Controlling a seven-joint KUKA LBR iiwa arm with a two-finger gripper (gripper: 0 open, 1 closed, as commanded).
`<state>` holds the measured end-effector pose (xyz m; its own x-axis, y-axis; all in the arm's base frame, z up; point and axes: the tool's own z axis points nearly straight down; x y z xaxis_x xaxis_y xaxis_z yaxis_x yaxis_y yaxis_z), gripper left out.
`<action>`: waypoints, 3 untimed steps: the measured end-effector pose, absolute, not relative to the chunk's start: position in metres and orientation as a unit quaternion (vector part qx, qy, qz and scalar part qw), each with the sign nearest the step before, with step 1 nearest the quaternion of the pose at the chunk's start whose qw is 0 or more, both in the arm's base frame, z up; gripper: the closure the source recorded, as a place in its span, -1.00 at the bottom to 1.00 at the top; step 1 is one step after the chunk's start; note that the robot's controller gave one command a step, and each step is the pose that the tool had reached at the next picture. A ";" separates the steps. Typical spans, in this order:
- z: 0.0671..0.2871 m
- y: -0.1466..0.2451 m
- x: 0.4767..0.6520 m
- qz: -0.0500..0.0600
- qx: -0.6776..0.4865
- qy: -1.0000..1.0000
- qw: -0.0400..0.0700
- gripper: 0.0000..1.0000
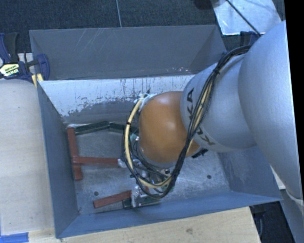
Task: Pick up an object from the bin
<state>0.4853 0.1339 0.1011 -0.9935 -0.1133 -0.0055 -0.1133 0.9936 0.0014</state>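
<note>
My gripper is low in the bin near the front wall, mostly hidden under the arm's wrist. A flat red-brown bar lies along the bin floor at the front, and its right end reaches right up to the gripper. Whether that end is between the jaws is hidden. Further left, a red-brown T-shaped piece lies on the floor, with one bar running front to back and another pointing right.
A dark green-black bar lies near the back wall at the left. The arm with its orange cover and cables spans the middle and right of the bin. Bare floor shows at the left front.
</note>
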 end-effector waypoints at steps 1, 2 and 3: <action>0.078 0.120 0.488 0.004 -0.064 0.998 0.004 -1.00; 0.080 0.124 0.485 0.001 -0.054 0.999 -0.003 1.00; 0.080 0.124 0.485 0.001 -0.054 0.999 -0.004 1.00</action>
<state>0.4845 0.1240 0.0803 -0.9942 -0.1073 0.0069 -0.1073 0.9942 0.0031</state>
